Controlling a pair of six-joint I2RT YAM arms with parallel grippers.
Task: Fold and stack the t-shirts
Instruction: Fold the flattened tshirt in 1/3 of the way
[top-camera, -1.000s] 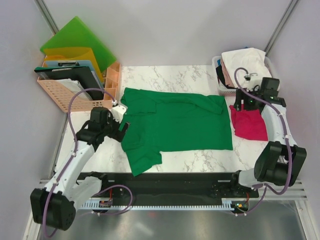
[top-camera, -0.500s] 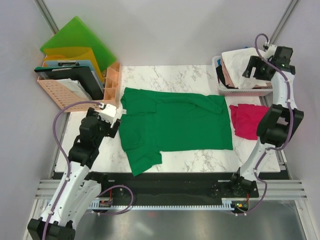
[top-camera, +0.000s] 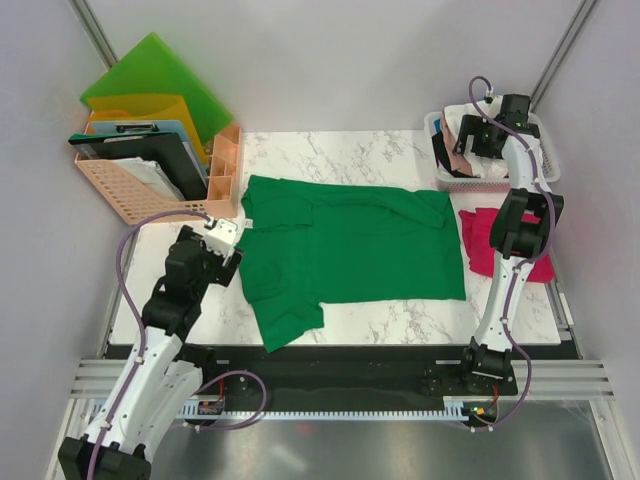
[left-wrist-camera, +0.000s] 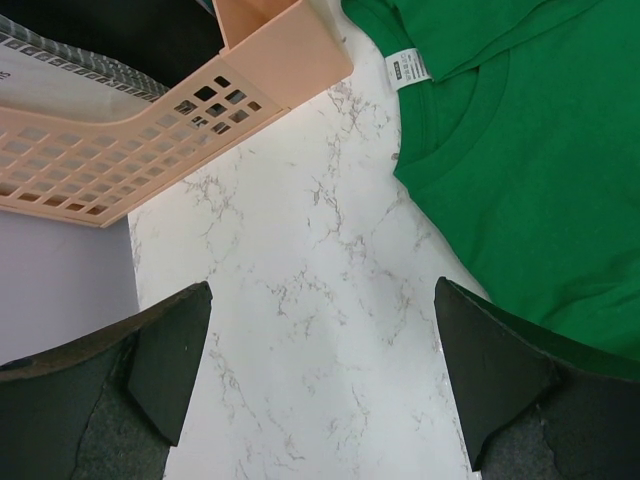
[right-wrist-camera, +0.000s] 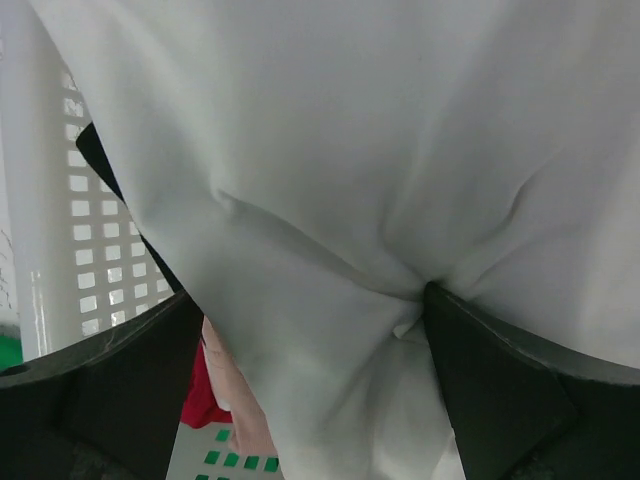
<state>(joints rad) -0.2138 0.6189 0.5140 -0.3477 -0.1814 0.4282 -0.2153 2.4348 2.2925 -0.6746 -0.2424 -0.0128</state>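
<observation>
**Hidden or unclear**
- Magenta-red t-shirt (top-camera: 482, 250): laid on the right side of the surface (top-camera: 340, 150). It is crossed by the right arm, so its outline cannot be followed whole.
- White t-shirt (right-wrist-camera: 400, 150): heaped in the white basket (top-camera: 452, 184) at the far right corner. The right wrist view is almost filled by it. Only slivers of pale pink cloth (right-wrist-camera: 238, 410), red cloth and something dark are seen beneath.
- Right pincer (top-camera: 470, 135): set down on that heap, fingers spread wide, white cloth bulging between them, not clenched.
- Left pincer (left-wrist-camera: 325, 300): released, nothing between its fingers, held above bare marble by the left edge.

**Edges and room**
- Green t-shirt (top-camera: 350, 250): spread flat at mid-surface, collar and label (left-wrist-camera: 408, 68) to the left, hem just beside the magenta-red one. One sleeve reaches close to the near edge.
- Bare marble shows along the far edge and at near left.
- Peach basket (top-camera: 130, 185): placed at the far left corner, holding folders.
</observation>
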